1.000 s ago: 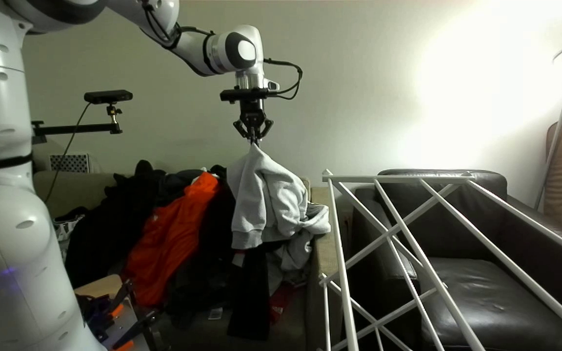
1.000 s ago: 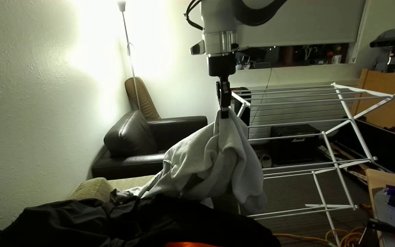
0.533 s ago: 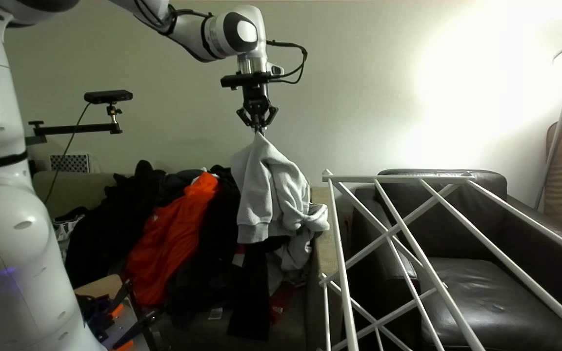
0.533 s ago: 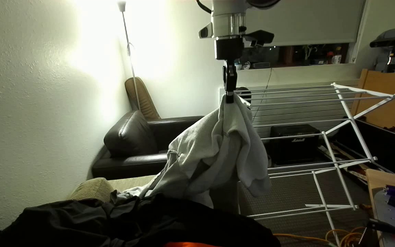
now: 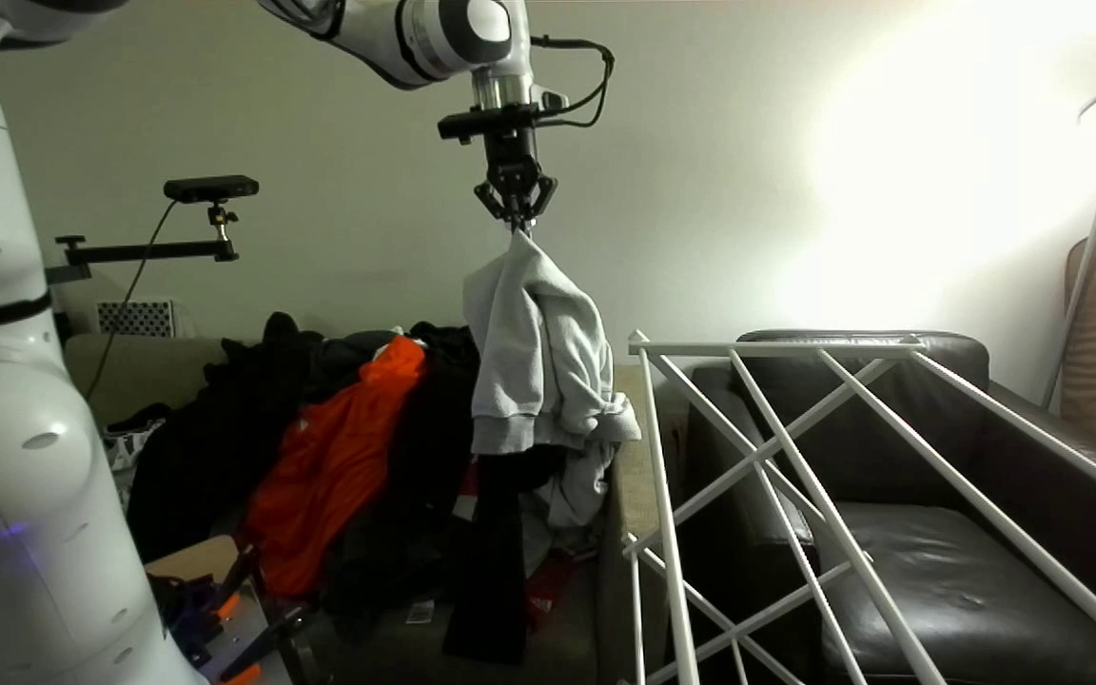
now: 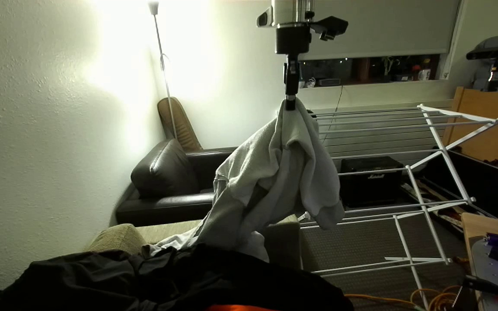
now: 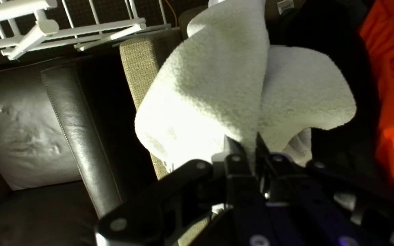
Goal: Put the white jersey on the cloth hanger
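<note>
One grey-white sweatshirt (image 5: 540, 352), pinched in the jaws, has just risen; its tail seemingly trails on the fabric sofa (image 6: 162, 232), probably needing more lift before the drying rack (image 5: 765, 455), at four o'clock in an exterior view.

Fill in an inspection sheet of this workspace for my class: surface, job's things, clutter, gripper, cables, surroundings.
Surface: olive fabric sofa, with clothes heaped on it.
Job's things: white jersey, pinched at its top and hanging in folds; whether its lower end is free of the heap cannot be told; white drying rack, standing beside the fabric sofa, the jersey not yet on it.
Clutter: orange garment and black clothes, lying on the fabric sofa.
Gripper: shut on the white jersey.
Cables: black cable, looped above the gripper; orange cable on the floor.
Surroundings: black leather sofa, floor lamp and Marshall amplifier.
</note>
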